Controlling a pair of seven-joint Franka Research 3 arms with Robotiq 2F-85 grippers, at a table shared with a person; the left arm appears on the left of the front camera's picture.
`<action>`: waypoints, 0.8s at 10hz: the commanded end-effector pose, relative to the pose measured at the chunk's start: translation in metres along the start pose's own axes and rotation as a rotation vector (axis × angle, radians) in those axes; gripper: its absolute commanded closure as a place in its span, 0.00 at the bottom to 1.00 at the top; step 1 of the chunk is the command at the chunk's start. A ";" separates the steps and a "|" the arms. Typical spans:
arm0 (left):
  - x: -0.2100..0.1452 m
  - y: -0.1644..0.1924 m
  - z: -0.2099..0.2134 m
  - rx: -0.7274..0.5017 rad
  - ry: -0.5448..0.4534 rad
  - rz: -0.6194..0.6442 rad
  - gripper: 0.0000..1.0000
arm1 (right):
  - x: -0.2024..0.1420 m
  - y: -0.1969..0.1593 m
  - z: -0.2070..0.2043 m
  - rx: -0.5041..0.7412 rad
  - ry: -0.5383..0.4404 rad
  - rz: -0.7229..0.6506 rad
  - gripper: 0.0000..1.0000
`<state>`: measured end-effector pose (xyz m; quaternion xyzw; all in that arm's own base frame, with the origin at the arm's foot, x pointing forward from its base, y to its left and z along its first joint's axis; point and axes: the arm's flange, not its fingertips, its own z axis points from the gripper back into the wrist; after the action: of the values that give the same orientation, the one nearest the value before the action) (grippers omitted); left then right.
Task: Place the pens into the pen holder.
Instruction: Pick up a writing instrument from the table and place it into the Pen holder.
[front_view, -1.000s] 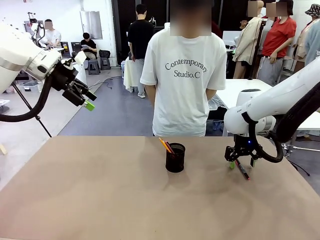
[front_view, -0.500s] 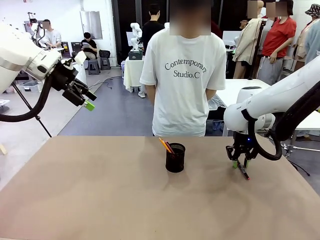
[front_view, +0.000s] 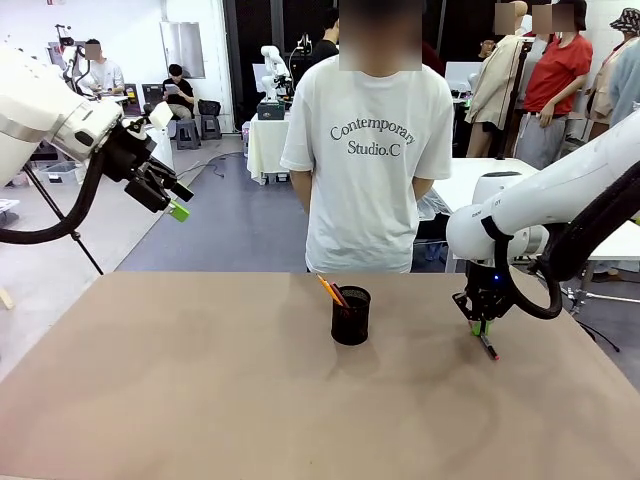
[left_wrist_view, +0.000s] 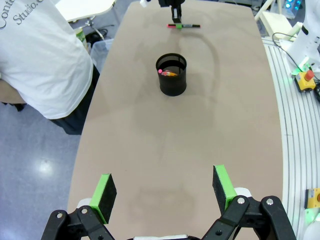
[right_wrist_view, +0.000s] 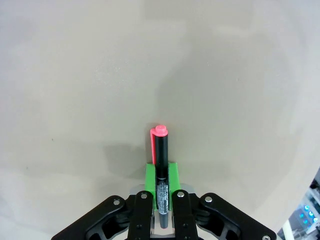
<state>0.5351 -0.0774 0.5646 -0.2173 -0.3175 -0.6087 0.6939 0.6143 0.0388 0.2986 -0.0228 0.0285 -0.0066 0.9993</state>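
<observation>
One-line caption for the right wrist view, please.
Right pincer shut on the red-and-black marker pen, red cap pointing away, over the plain tan table.

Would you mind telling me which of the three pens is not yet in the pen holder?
The red-and-black marker pen, lying on the table with the right claw shut on it. The yellow-orange pencil and the reddish-pink pen stand in the pen holder.

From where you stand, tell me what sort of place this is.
Most likely a robotics lab or data-collecting workshop in an open hall. A white robot arm stands at another table farther back, a red emergency-stop button box sits beside the plain tan table, and seated people work at desks behind.
</observation>
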 end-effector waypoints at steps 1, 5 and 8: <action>0.003 0.000 0.003 -0.008 0.009 0.011 0.00 | 0.004 -0.008 -0.006 0.074 0.050 0.032 1.00; 0.003 0.000 0.003 -0.008 0.009 0.011 0.00 | -0.010 -0.013 0.029 0.361 -0.005 0.179 1.00; 0.003 0.000 0.003 -0.008 0.009 0.011 0.00 | -0.019 -0.011 0.059 0.549 -0.061 0.345 1.00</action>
<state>0.5351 -0.0774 0.5646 -0.2174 -0.3175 -0.6086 0.6939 0.6050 0.0395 0.3565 0.2083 -0.0053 0.1270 0.9698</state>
